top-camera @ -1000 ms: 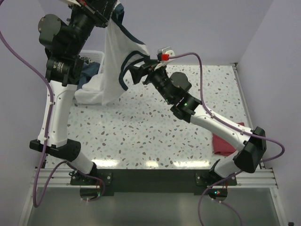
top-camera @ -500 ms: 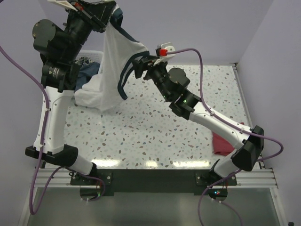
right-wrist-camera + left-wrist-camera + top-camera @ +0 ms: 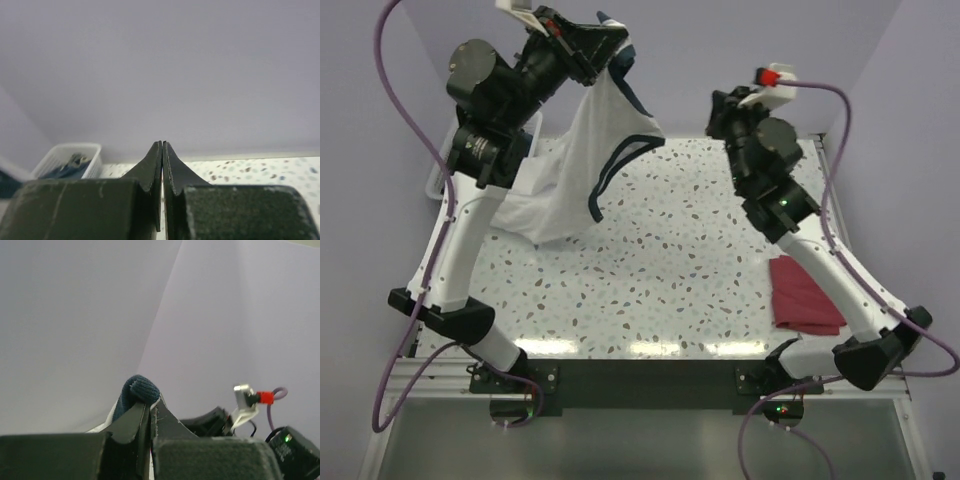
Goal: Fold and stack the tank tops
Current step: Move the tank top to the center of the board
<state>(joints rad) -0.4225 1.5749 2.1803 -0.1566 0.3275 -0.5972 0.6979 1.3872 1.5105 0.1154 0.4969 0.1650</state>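
Two tank tops, well apart. Shows the white tank top (image 3: 575,150) raised at the far left, pinched by its navy-trimmed edge (image 3: 140,389) in the left end effector (image 3: 605,40) (jaws clenched on the cloth, a roll of navy rib bulging above the tips in the left wrist view). Hangs in a long drape, the lower end reaching down to the worktop (image 3: 700,250). Presumably held high so that gravity pulls out the creases and exposes a second corner for grasping.

Places the dark red tank top (image 3: 803,295) at the near right of the worktop, flat and compact, just beside the right arm. Reads as already folded and parked there as the base of the stack, out of the way of the spreading area in the middle.

Finds the right end effector (image 3: 725,110) high at the far right, apart from the white garment, fingers pressed together on nothing (right wrist view: only wall, worktop edge and a white basket (image 3: 65,159) beyond the tips).

Suggests an early stage for the second garment: spreading and folding not yet done. Calls next for an opened right end effector on the free-hanging strap or hem, to stretch the cloth flat. Risks a bunched, twisted lay if lowered from one pinch alone.
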